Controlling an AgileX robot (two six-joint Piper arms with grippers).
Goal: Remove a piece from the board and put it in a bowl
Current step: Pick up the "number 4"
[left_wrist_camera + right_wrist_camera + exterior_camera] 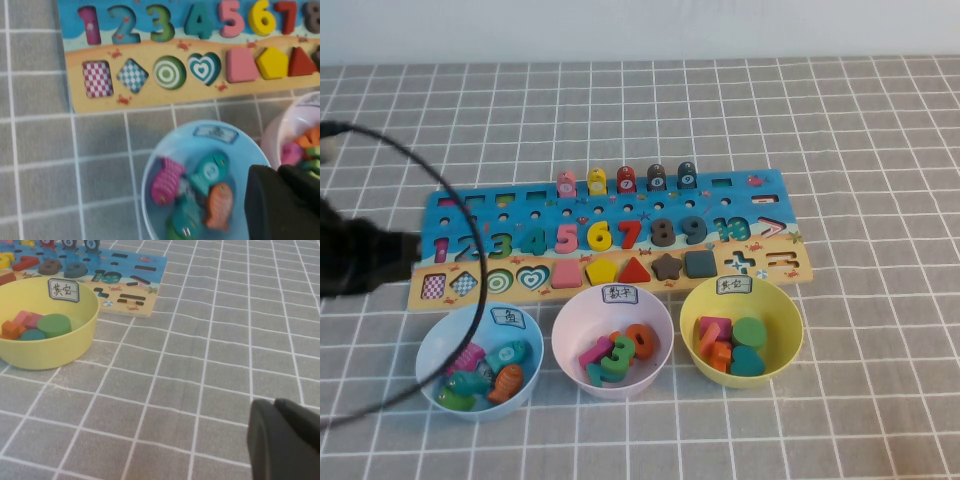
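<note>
On the board (470, 290), the teal 4 (535, 241) stands upright, nearest the left gripper (280, 200), jaws together above the blue bowl (165, 150); the right gripper (285, 440) is parked far off, shut and empty.

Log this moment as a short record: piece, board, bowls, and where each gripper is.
piece: teal "4" seated in the board's numeral row, between green "3" and pink "5"
board: long puzzle board, flat on the checked cloth behind the bowls
target bowl: pink bowl, middle of three, already holds several numerals
other bowls: blue bowl with fish pieces; yellow bowl with shape pieces
left gripper: fingers shut, empty, above the blue bowl's edge
right gripper: over bare cloth beside the yellow bowl, holding nothing
task status: piece not yet taken
</note>
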